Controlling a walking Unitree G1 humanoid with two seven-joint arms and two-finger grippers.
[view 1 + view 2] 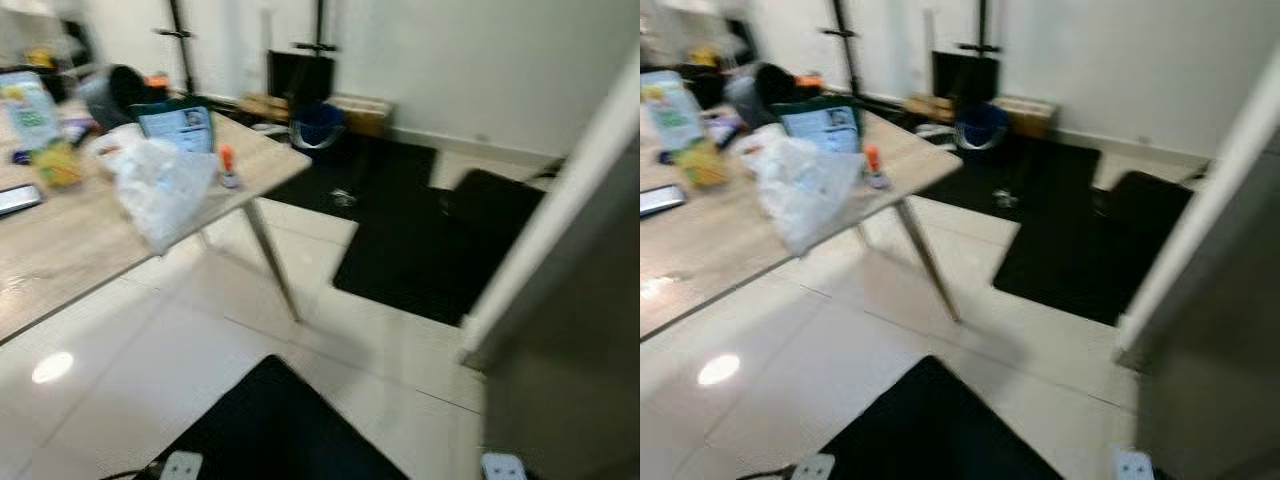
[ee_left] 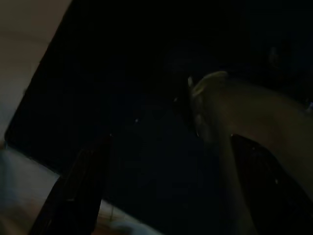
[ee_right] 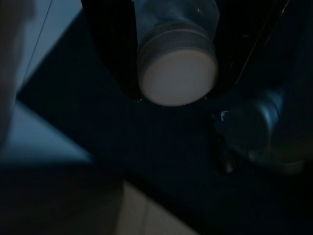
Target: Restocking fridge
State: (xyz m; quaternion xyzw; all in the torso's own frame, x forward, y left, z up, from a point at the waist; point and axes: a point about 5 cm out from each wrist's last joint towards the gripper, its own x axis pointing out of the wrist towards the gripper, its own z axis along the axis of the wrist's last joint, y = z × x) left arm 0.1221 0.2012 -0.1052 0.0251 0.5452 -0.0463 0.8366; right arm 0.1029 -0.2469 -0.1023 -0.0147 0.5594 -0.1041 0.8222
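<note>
A jar [image 3: 177, 68] with a pale lid is gripped between the black fingers [image 3: 105, 44] of the right claw, held low over a dark mat [image 3: 146, 161], presumably for carrying to the fridge. Whether the left claw is clenched cannot be told; its wrist view is too dark. Further out, a wooden table [image 1: 70, 250] is seen on the left, loaded with a white bag [image 1: 160, 185] and other goods, probably awaiting stocking. A pale panel [image 1: 560, 210] stands on the right
</note>
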